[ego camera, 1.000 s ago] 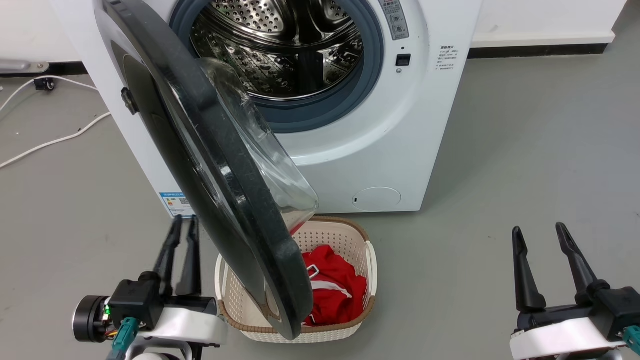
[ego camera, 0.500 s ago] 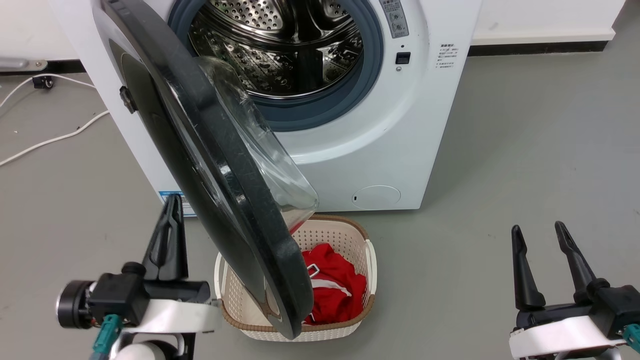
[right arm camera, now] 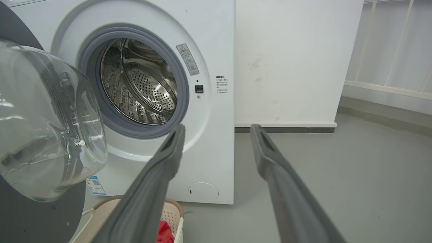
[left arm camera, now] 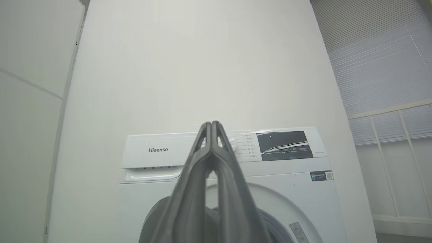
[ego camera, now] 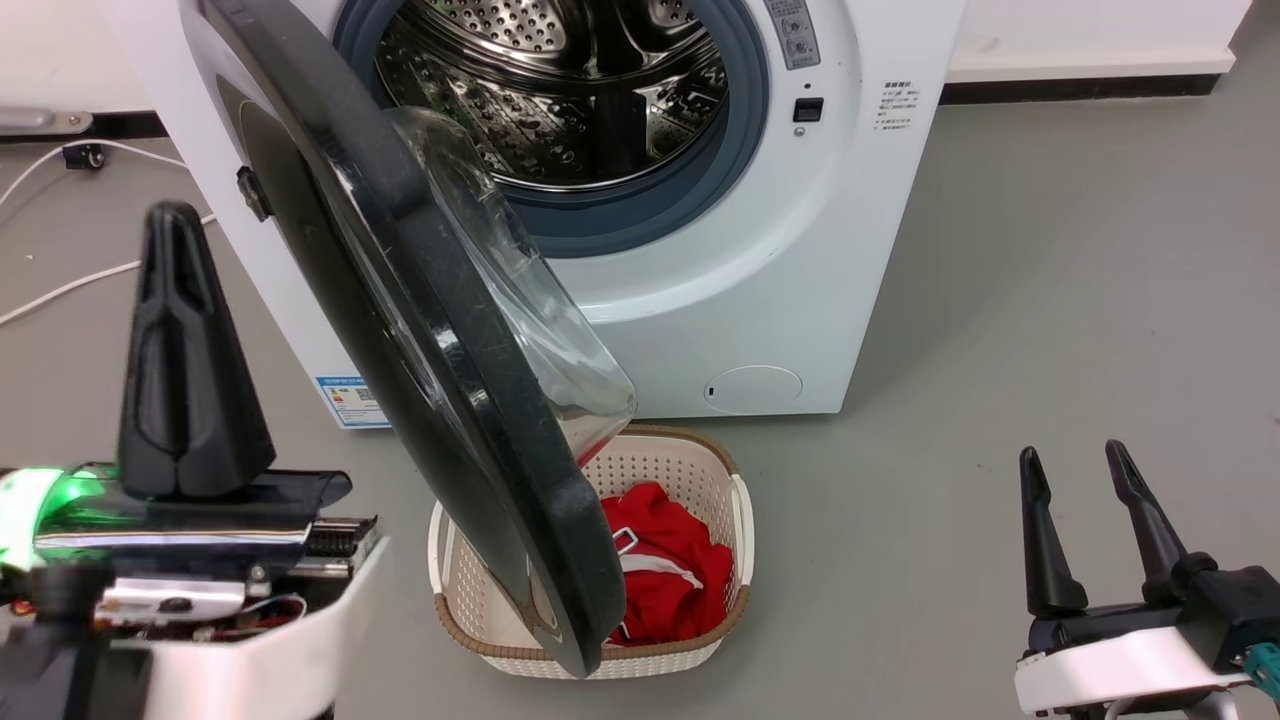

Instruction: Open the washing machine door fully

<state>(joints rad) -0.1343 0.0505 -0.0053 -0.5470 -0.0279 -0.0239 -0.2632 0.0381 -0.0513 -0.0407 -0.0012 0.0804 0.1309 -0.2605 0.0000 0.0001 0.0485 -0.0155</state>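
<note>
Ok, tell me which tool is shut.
The left tool: its two fingers meet at the tips with nothing between them. The right tool is open, its fingers standing well apart.

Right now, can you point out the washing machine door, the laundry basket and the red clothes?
washing machine door [ego camera: 490,440]: head view, on its black rim.
laundry basket [ego camera: 670,465]: head view, on its far inner wall.
red clothes [ego camera: 665,590]: head view, middle of the heap.
</note>
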